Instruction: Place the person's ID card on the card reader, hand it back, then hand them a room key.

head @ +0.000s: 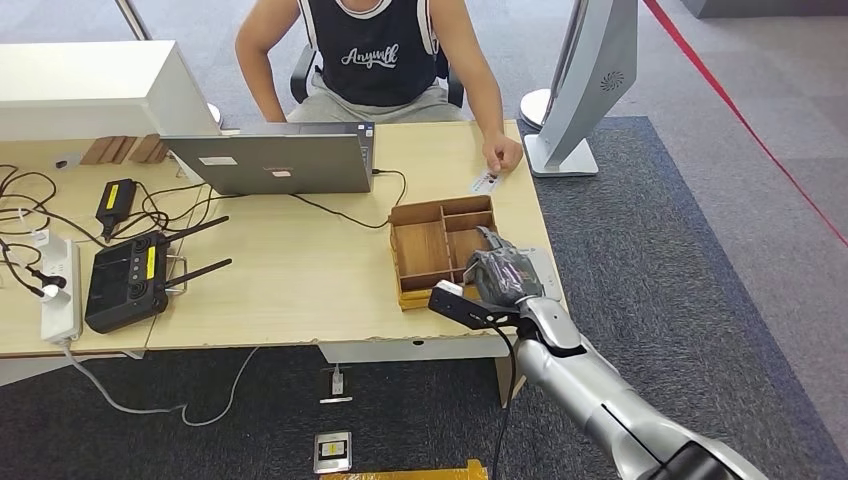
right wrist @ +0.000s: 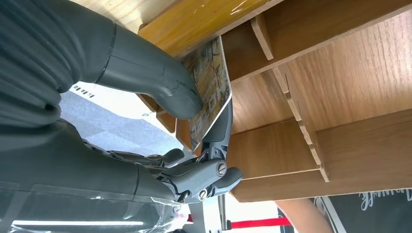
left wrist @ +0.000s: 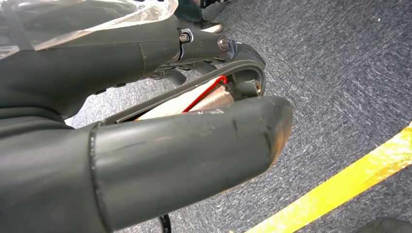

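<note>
Wooden tray (head: 420, 250) with compartments sits near the desk edge; the right hand (head: 503, 275) is over it and pinches a patterned card (right wrist: 210, 92), probably the room key. The person's hand (head: 503, 154) rests by a white card (head: 483, 182), so the ID seems already returned. The shirt reads roughly "Anywll". The left hand (left wrist: 160, 141) hangs above carpet, holding nothing.

We can read one word: white script on the chest of the person's black sleeveless top (head: 372, 50), beyond the table's far edge, which looks like "Anywll", though the last letters are unclear to us. The card (right wrist: 210, 92) pinched by the right hand (right wrist: 145, 97) over the wooden tray (right wrist: 340, 97) carries a printed pattern, but we can make out no words on it.
</note>
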